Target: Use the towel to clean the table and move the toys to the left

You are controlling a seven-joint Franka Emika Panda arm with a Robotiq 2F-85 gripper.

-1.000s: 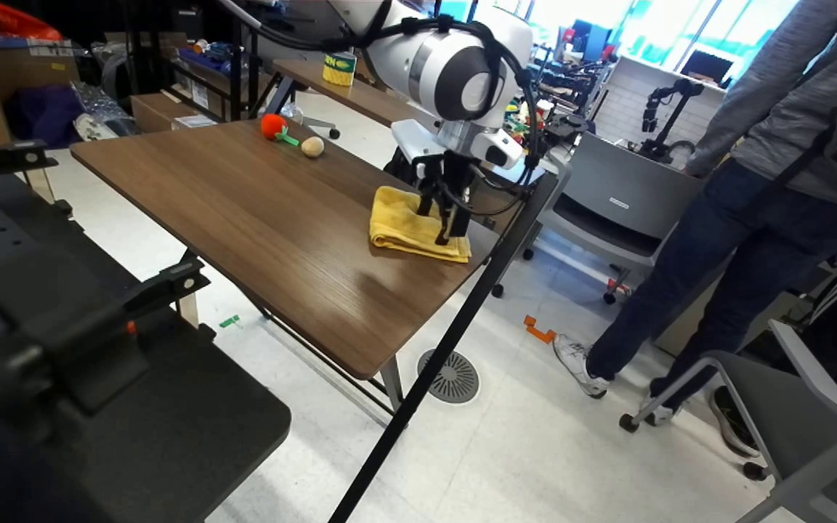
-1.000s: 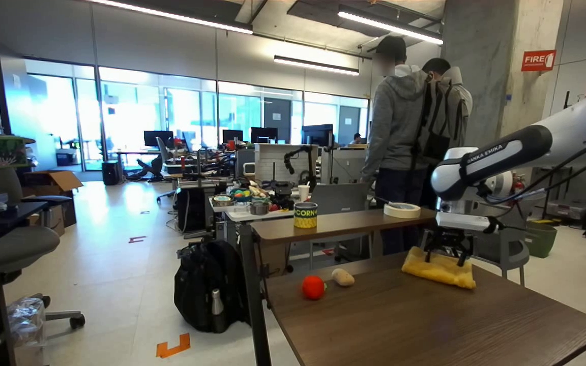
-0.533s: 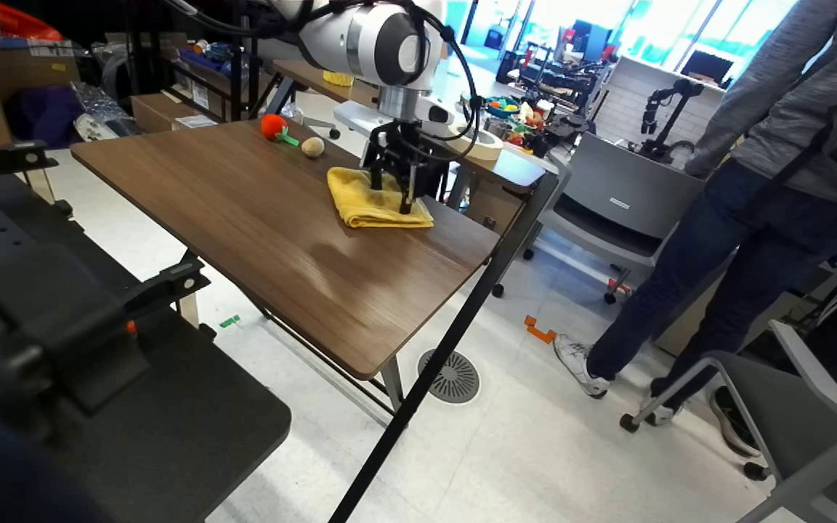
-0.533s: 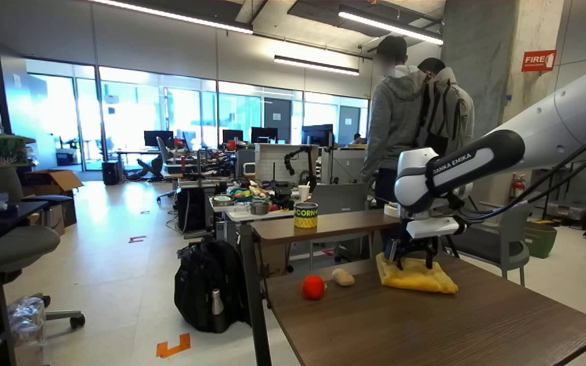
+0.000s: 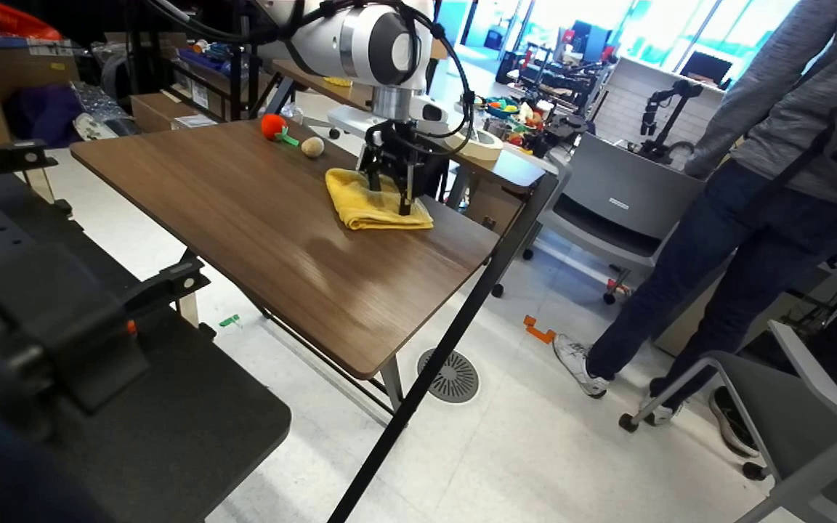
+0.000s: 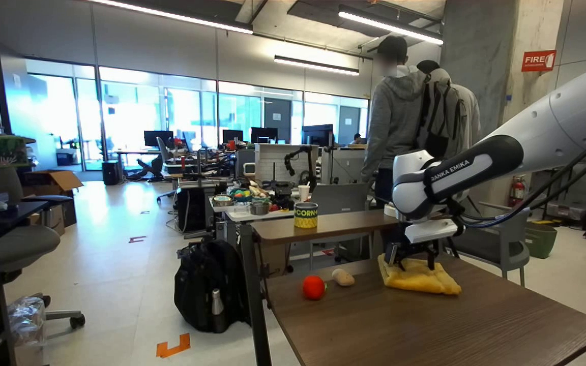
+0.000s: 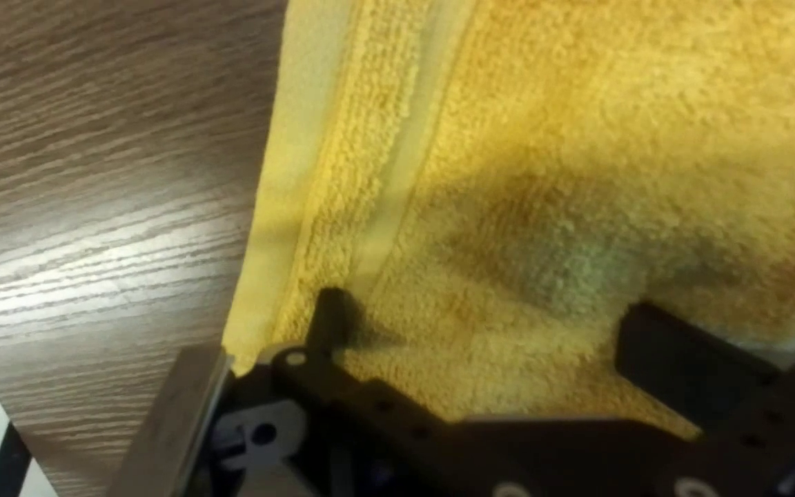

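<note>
Near the brown wood-grain worktop's (image 5: 244, 200) long edge lie a round red toy (image 5: 272, 126), oval tan toy (image 5: 312, 147) and folded yellow towel (image 5: 349, 200), which wide-spread black fingers (image 7: 680, 366) partly hide. A cream tape roll (image 5: 482, 151) is half-hidden.

Can (image 6: 305, 215) reads CORN, sign (image 6: 539, 60) FIRE, arm (image 6: 501, 152) ANKA EMIKA.

Hand (image 7: 486, 306) downward, fingers (image 7: 680, 366) wide apart

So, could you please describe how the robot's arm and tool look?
The Franka Emika arm is white and rounded, with a black panel lettered "ANKA EMIKA" (the start is unclear) and a silver-grey collar. Black cables run along it. The tool is mostly black, with two narrow fingers and a white, box-like housing above.
</note>
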